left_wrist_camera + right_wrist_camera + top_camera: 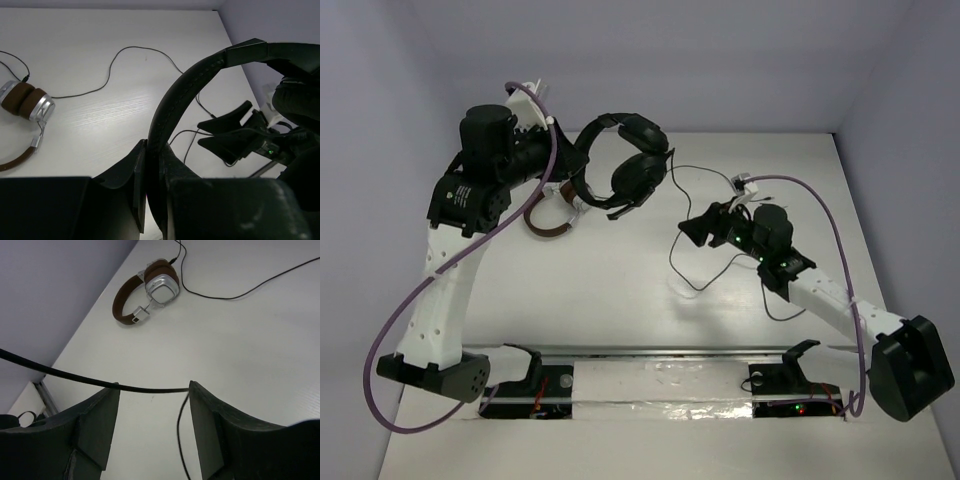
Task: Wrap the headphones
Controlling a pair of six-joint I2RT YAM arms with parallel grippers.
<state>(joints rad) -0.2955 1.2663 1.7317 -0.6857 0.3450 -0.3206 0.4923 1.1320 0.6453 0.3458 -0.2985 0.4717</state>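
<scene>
The black headphones (632,160) hang in the air at the back of the table. My left gripper (578,182) is shut on their thin headband (175,95), which runs up between the fingers (131,170) in the left wrist view. My right gripper (698,225) is open, to the right of the earcups. The thin dark cable (75,376) lies across its two fingertips (111,395) and drops down to the table (682,270). The jaws stand wide apart and do not pinch the cable.
Brown-banded headphones with silver earcups (550,215) lie on the table under my left gripper; they also show in the left wrist view (25,100) and the right wrist view (150,287). A thin cable (115,62) trails over the white table. The back wall is close.
</scene>
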